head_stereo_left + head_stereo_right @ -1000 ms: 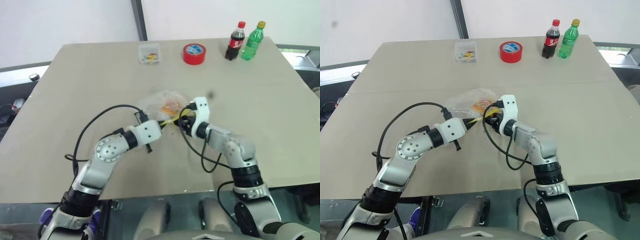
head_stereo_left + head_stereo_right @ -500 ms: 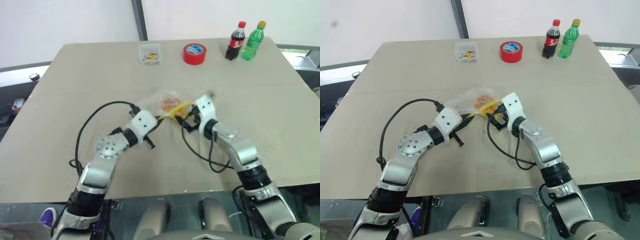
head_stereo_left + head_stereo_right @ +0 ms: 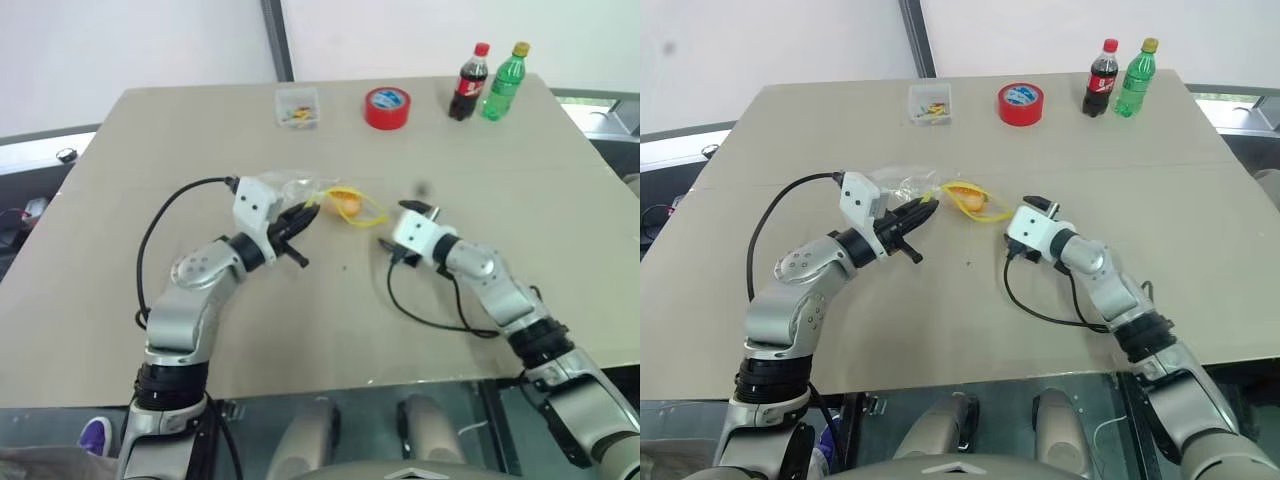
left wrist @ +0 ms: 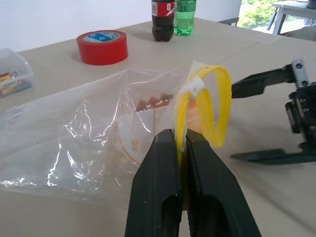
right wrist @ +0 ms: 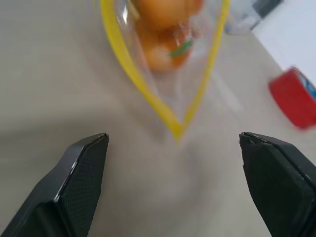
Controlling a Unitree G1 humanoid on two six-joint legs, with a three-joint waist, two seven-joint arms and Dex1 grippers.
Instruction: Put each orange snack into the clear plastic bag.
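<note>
Your left gripper (image 4: 180, 143) pinches the yellow seal strip of the clear plastic bag (image 3: 290, 190); your right gripper (image 5: 173, 143) stands open beside its mouth. The orange snacks (image 5: 165, 29) lie inside; tilting this mouth downward could spill them.

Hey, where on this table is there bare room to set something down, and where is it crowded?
Bare: the near table edge between the two arms, the far left corner beside the small clear box, and the right side below the two bottles. Crowded: the middle, where the left gripper pinches the clear plastic bag and the open right gripper faces it.
</note>
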